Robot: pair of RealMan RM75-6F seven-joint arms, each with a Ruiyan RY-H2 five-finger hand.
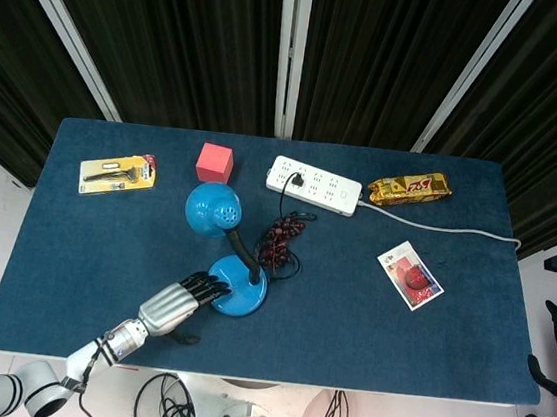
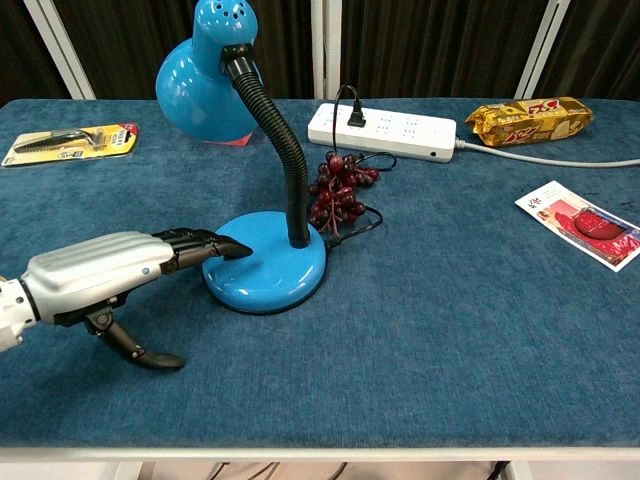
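The blue desk lamp (image 2: 265, 262) stands near the table's front edge, in front of the power strip (image 2: 382, 130). The left hand (image 2: 105, 270) presses its outstretched fingertips (image 2: 225, 247) on the lamp's base, grasping nothing, thumb on the table. Red grapes (image 2: 335, 190) lie behind the base.

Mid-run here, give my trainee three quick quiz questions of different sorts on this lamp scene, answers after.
1. True or false: the left hand has its fingertips on the lamp base.
2. What lies right behind the base: A) grapes, B) snack pack, C) razor pack?
3. What is plugged into the power strip?

Key:
1. True.
2. A.
3. A black plug.
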